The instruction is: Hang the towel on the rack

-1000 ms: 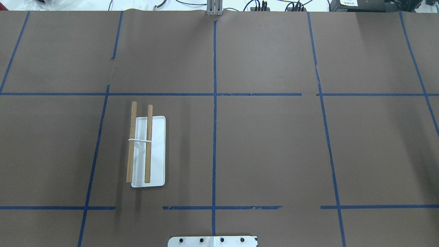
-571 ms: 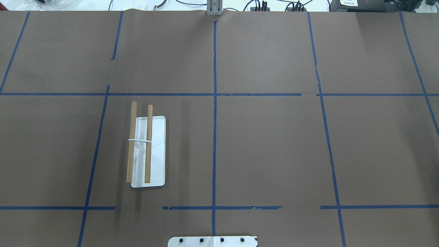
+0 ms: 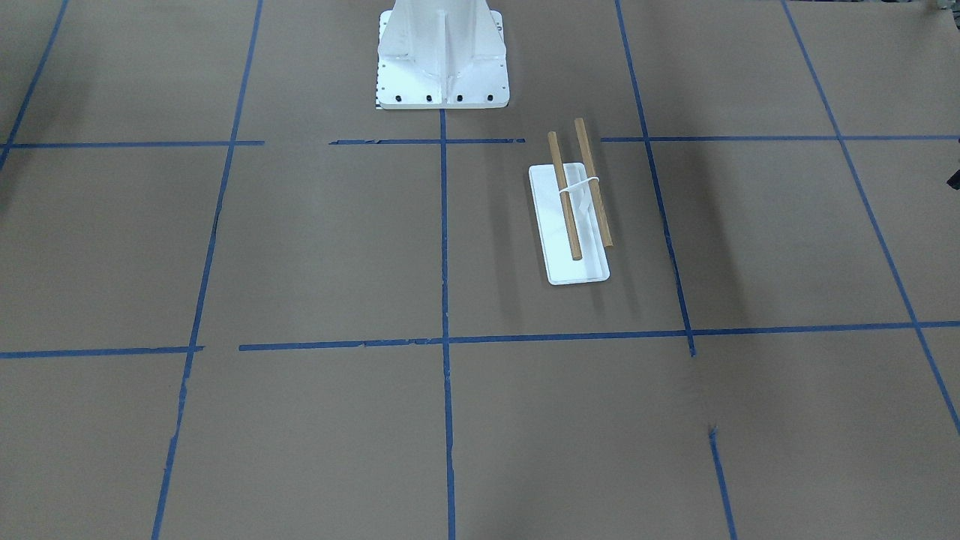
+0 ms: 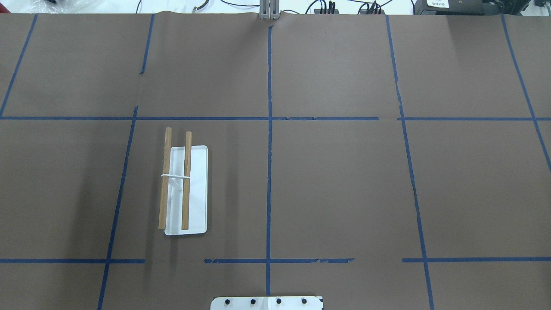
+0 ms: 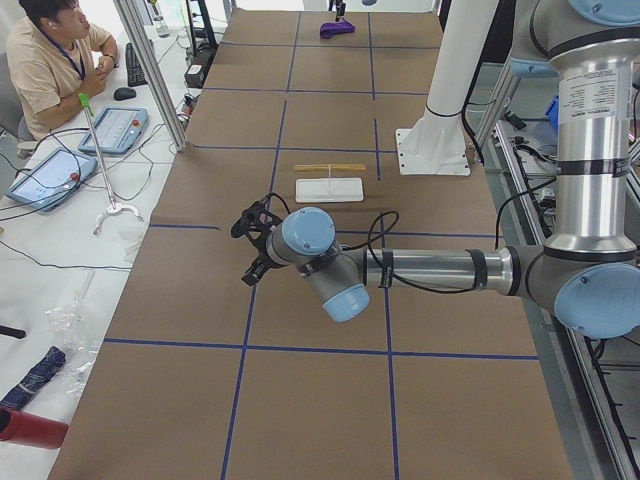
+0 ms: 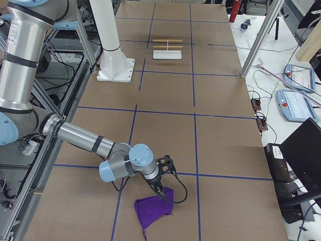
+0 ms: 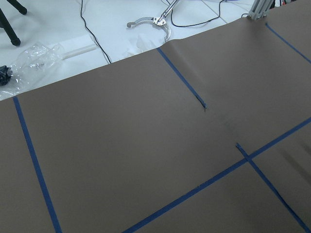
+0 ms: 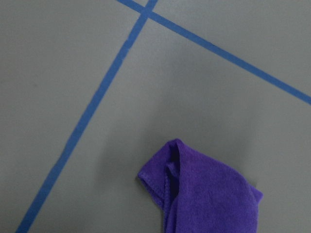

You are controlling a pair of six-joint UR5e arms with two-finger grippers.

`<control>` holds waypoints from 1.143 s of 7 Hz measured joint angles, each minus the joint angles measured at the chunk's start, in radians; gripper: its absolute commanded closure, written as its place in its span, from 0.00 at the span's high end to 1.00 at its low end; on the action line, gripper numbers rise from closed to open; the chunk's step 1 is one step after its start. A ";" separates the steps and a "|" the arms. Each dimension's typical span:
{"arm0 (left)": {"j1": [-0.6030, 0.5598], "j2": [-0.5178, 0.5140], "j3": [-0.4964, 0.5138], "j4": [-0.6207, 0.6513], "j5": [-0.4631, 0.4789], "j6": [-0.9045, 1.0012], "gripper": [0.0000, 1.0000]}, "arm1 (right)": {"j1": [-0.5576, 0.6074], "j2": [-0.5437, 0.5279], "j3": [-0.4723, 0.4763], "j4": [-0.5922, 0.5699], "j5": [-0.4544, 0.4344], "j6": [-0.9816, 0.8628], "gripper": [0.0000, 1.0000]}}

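The rack [image 4: 197,189] stands left of the table's middle, with two brown dowels over a white base; it also shows in the front view [image 3: 551,240] and small in both side views [image 5: 330,187] [image 6: 167,53]. The purple towel [image 6: 153,211] lies crumpled on the brown paper at the table's right end, and also shows in the right wrist view [image 8: 209,194]. My right gripper [image 6: 168,173] hovers just above the towel's edge. My left gripper [image 5: 250,245] hangs over the table's left end, far from the rack. Both are open.
The white metal pedestal [image 3: 442,52] with bolt holes stands at the robot's edge of the table. Blue tape lines cross the brown paper. An operator [image 5: 50,60] sits beyond the table's far side with tablets, cables and a plastic bottle [image 7: 34,58].
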 measured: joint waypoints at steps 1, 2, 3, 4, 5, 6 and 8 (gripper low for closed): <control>0.003 0.009 -0.007 -0.004 0.009 0.001 1.00 | -0.026 -0.009 -0.063 0.093 -0.023 0.024 0.97; 0.004 0.012 -0.011 -0.006 0.019 0.002 1.00 | -0.063 -0.026 -0.107 0.157 -0.045 0.032 0.91; 0.004 0.012 -0.015 -0.006 0.025 0.002 1.00 | -0.105 -0.041 -0.129 0.187 -0.064 0.027 0.76; 0.005 0.013 -0.017 -0.008 0.027 0.002 1.00 | -0.138 -0.051 -0.141 0.199 -0.085 0.003 0.61; 0.005 0.012 -0.020 -0.009 0.028 0.002 1.00 | -0.153 -0.062 -0.148 0.204 -0.094 -0.029 0.59; 0.004 0.012 -0.023 -0.010 0.028 0.001 1.00 | -0.157 -0.073 -0.152 0.207 -0.098 -0.051 0.49; 0.005 0.011 -0.024 -0.010 0.028 0.000 1.00 | -0.159 -0.084 -0.159 0.209 -0.109 -0.085 0.03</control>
